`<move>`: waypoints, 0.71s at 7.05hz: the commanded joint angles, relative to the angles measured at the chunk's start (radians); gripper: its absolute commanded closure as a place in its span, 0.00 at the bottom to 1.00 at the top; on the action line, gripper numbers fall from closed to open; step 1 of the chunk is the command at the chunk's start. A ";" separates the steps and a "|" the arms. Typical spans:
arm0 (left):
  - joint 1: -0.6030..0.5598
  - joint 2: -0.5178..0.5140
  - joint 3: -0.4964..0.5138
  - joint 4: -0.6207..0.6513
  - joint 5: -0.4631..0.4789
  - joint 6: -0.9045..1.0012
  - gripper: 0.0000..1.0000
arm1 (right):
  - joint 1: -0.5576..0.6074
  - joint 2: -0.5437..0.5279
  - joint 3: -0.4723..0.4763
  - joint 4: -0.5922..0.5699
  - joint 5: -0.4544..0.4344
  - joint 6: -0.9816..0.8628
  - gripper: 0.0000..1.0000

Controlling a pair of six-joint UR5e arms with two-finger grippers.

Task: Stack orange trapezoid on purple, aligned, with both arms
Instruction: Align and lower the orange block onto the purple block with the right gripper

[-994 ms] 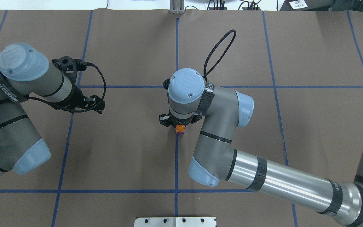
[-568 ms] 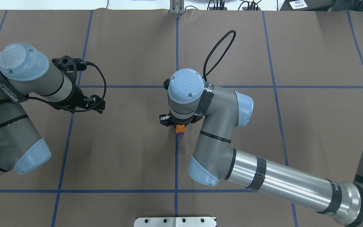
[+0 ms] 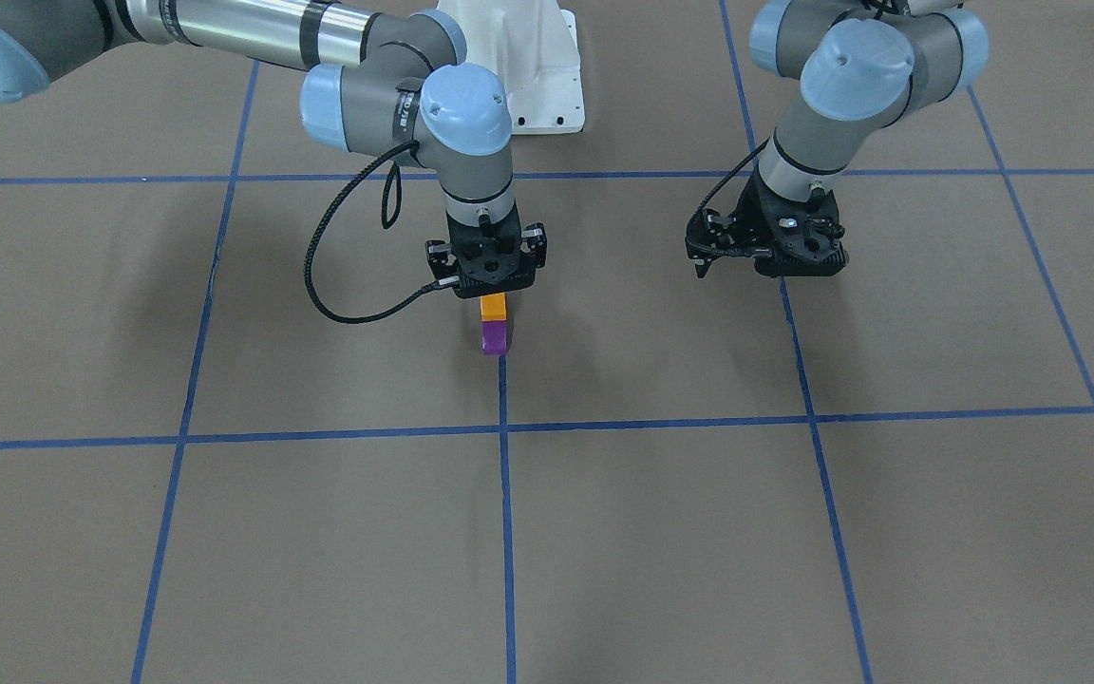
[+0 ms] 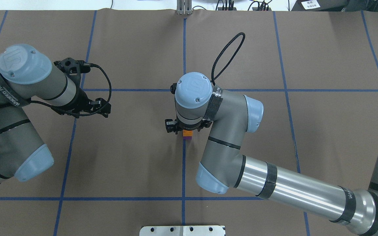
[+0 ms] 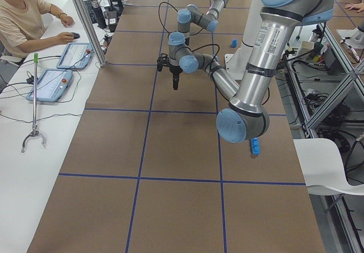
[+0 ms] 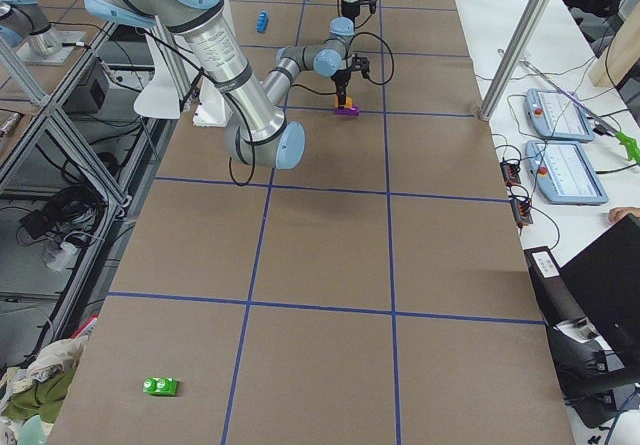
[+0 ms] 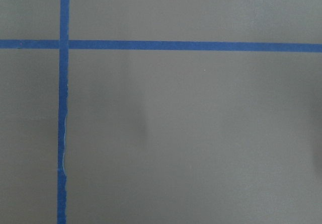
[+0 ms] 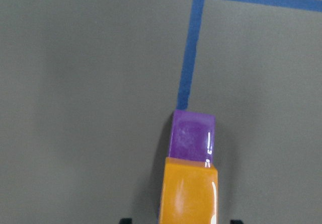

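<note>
The orange trapezoid [image 3: 493,307] sits on top of the purple block [image 3: 495,337] at the table's middle, on a blue tape line. Both also show in the overhead view, orange [image 4: 187,132] over purple [image 4: 187,138]. In the right wrist view the orange block [image 8: 188,194] fills the bottom centre, with the purple block [image 8: 192,136] showing beyond it. My right gripper [image 3: 493,296] stands straight above the stack, its jaws open with small gaps beside the orange block. My left gripper [image 4: 105,108] is empty and hovers apart over bare table on my left.
A blue brick [image 5: 255,146] lies near the robot's side behind the left arm. A green block [image 6: 160,386] lies far off at the table's right end. Blue tape lines [image 4: 183,170] grid the brown table cover. A metal plate [image 4: 182,230] sits at the near edge.
The right wrist has shifted very slightly over the stack. The orange block stays on the purple one. The left arm has hardly moved.
</note>
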 commanded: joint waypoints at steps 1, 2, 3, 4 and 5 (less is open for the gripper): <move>0.001 -0.002 -0.001 0.001 0.000 -0.001 0.00 | 0.009 0.001 0.015 -0.001 0.002 -0.002 0.00; 0.001 -0.002 -0.001 0.001 0.000 -0.001 0.00 | 0.031 -0.001 0.040 -0.012 0.008 -0.002 0.00; -0.001 -0.002 -0.002 0.001 -0.002 0.001 0.00 | 0.046 -0.015 0.091 -0.024 0.012 0.001 0.00; -0.008 0.004 -0.022 0.002 -0.002 0.010 0.00 | 0.067 -0.037 0.176 -0.114 0.020 0.000 0.00; -0.013 0.024 -0.038 0.002 -0.002 0.017 0.00 | 0.103 -0.085 0.285 -0.201 0.041 -0.005 0.00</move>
